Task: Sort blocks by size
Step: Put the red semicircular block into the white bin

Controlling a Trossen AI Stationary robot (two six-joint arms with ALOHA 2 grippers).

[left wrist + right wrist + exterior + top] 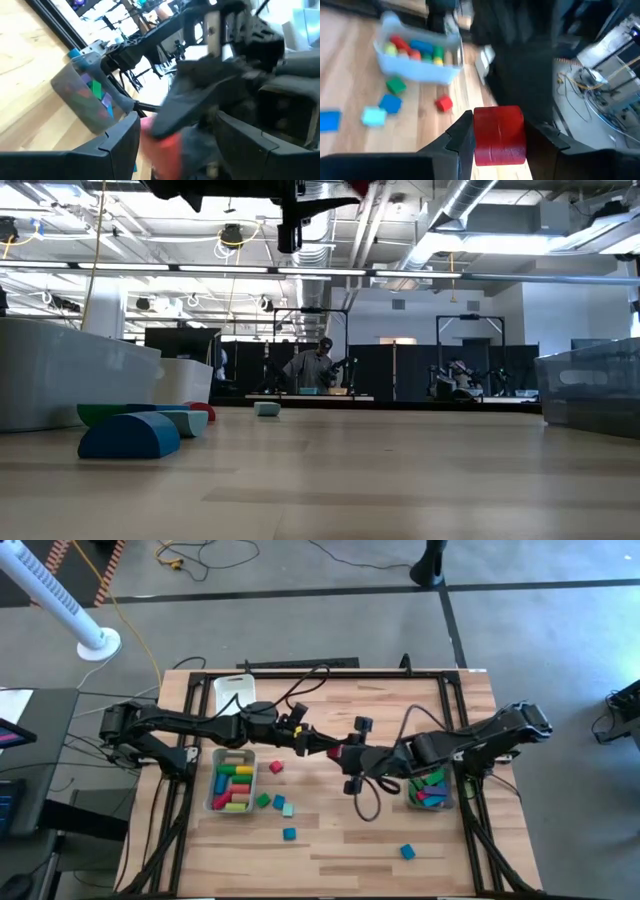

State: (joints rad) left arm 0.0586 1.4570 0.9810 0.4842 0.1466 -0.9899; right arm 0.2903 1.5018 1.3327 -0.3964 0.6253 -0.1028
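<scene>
Above the middle of the light wooden bench [330, 840], the two claws meet tip to tip. The right claw [497, 137] is closed on a large red block with a rounded top [499, 134], held clear of the surface. The left claw [175, 142] points straight at it, its dark fingers spread around the same red block, though whether they press on it cannot be told.

On the left side stands a clear plastic bin [231, 780] packed with red, green, yellow and pink bars. On the right, a second clear bin [432, 790] holds green, blue and purple pieces. Loose on the bench lie a small red cube [276, 768], a green cube [263, 800], a teal cube [286, 808] and three blue cubes [289, 833].
</scene>
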